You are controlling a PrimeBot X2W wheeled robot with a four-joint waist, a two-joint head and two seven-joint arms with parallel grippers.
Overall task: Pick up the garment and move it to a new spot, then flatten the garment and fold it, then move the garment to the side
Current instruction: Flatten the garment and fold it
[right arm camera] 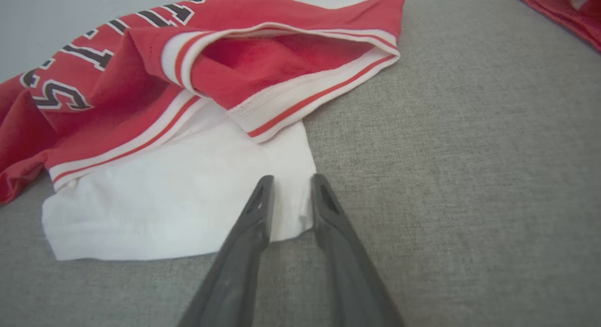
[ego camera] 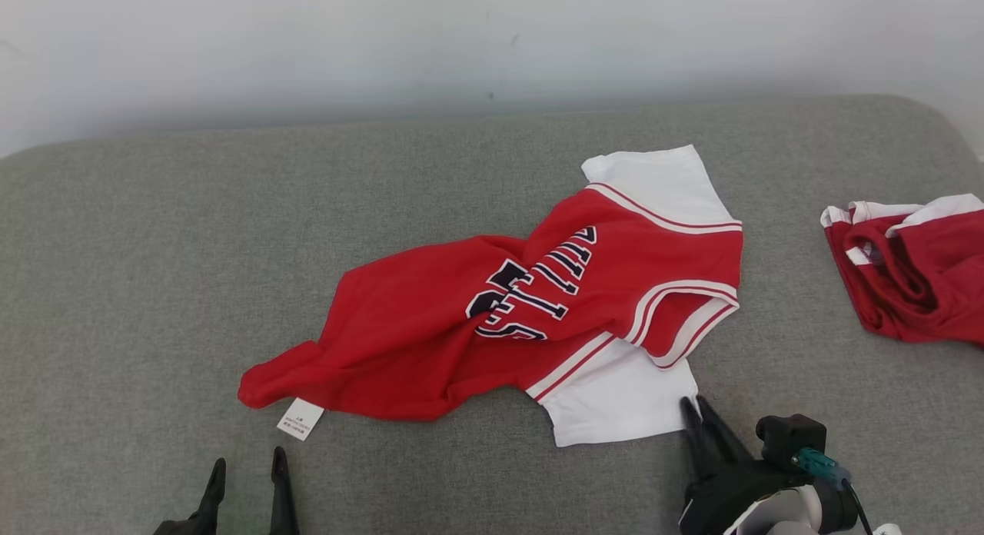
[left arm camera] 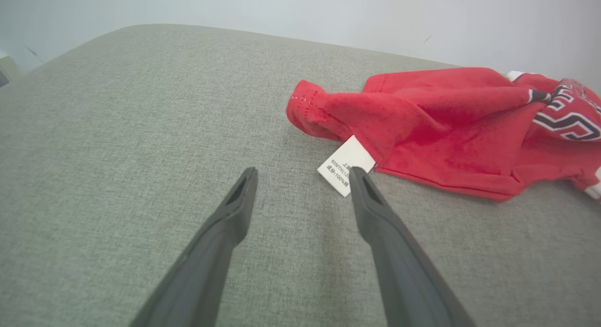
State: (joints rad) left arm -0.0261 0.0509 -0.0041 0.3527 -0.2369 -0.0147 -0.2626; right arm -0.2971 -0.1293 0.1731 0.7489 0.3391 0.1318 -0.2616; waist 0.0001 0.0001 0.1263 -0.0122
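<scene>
Nothing is folded yet; the shirt [ego camera: 430, 327] lies crumpled. My right gripper [right arm camera: 292, 179] straddles its sleeve [right arm camera: 178, 195], though I cannot tell if it pinches; left gripper [left arm camera: 303, 172] gapes beside its tag [left arm camera: 345, 169].

A grey woven cushion [ego camera: 154, 289] is seen, bordered along its far edge by a pale wall [ego camera: 307, 43]. A second red-and-white garment [ego camera: 915, 281] is bunched at the cushion's right edge.
</scene>
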